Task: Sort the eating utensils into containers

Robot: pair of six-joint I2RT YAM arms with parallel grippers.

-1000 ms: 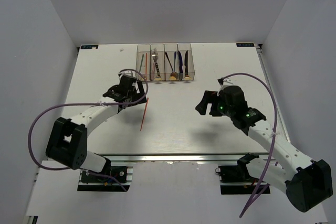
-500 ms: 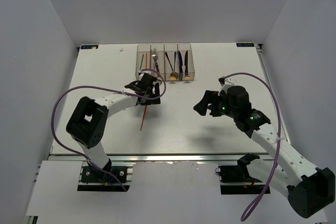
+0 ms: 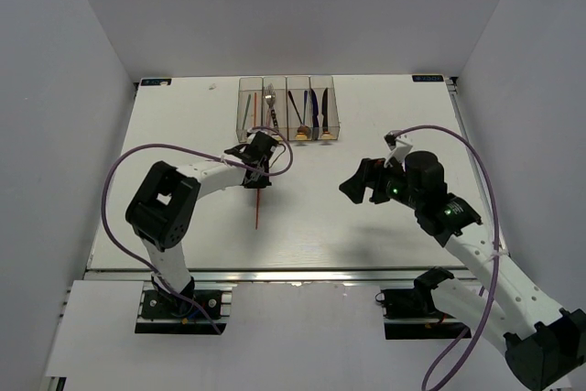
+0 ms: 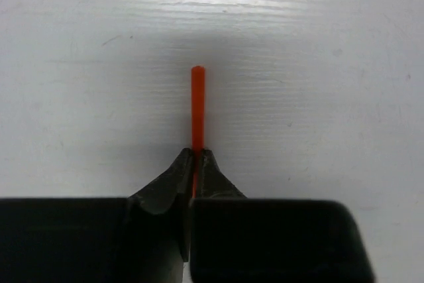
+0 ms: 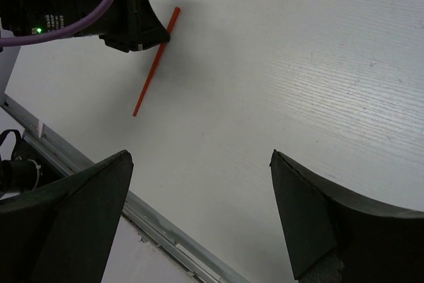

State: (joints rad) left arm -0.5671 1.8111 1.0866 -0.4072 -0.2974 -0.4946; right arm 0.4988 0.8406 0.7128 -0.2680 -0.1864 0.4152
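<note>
One red chopstick (image 3: 259, 208) lies on the white table, pointing toward the near edge. My left gripper (image 3: 259, 173) is shut on its far end; in the left wrist view the chopstick (image 4: 197, 101) sticks out past the pinched fingertips of the gripper (image 4: 197, 154). The right wrist view shows the same chopstick (image 5: 150, 83) lying slanted under the left gripper (image 5: 136, 24). The containers (image 3: 286, 84) stand in a row at the back and hold chopsticks (image 3: 248, 109), a fork (image 3: 270, 103), a dark spoon (image 3: 295, 107) and knives (image 3: 318, 107). My right gripper (image 3: 359, 184) hovers open over bare table, its jaws (image 5: 202, 157) holding nothing.
The table's metal front rail (image 5: 165, 236) runs below the right gripper. White walls close in the table on three sides. A purple cable (image 3: 119, 171) loops beside the left arm.
The left gripper has closed on the far end of the red chopstick, which has swung a little straighter. The right arm has drifted slightly.
</note>
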